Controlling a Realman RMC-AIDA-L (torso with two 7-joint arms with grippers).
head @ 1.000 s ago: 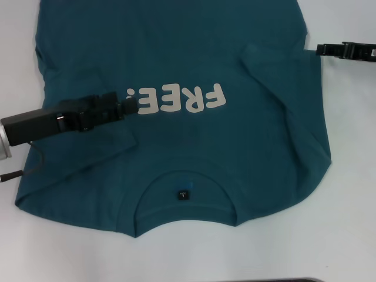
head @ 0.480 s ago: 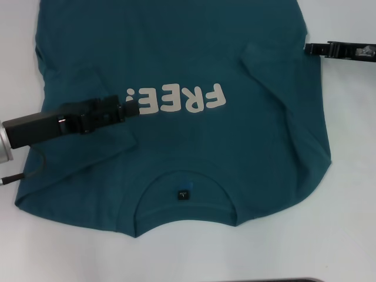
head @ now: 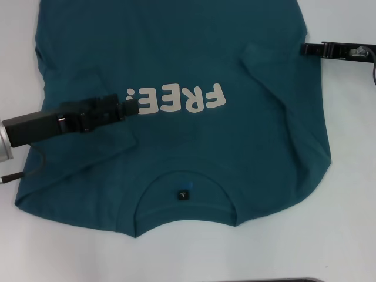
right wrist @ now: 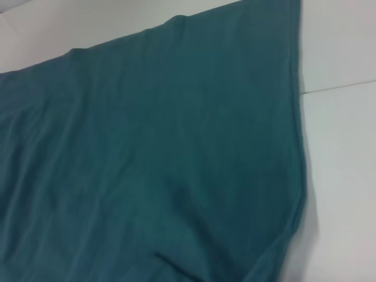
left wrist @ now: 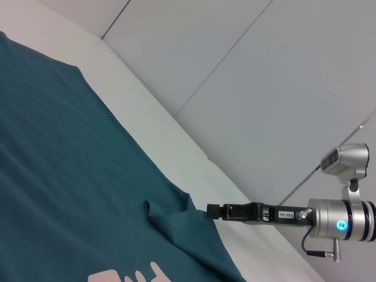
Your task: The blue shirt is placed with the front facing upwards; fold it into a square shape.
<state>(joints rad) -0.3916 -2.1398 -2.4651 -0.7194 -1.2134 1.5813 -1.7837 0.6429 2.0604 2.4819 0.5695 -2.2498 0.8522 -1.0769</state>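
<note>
Black-fingered left gripper (head: 133, 107) lies low over the blue shirt (head: 176, 59), its tip at the end of the cream "FREE!" lettering (head: 176, 100). Its fingers are wide open; no cloth is pinched between them. The arm behind it runs out across the shirt's left side to a silver wrist section at the picture edge, with a thin cable (head: 26, 167) trailing over the cloth below it.

Right gripper (head: 305, 49) sits at the shirt's right edge, level with the folded-in right sleeve (head: 264, 70). In the left wrist view its narrow black tip (left wrist: 211, 211) meets the raised corner of the fabric; the jaws are part open, and a grip on the cloth cannot be confirmed.

The shirt lies front-up on the white table (head: 346, 223), collar nearest the robot. The small dark neck label (head: 183, 193) shows inside the neckline. Both sleeves are turned in over the body. The hem end runs out of the head view at the far side. The right wrist view shows only plain teal cloth and its seamed edge on the table.
</note>
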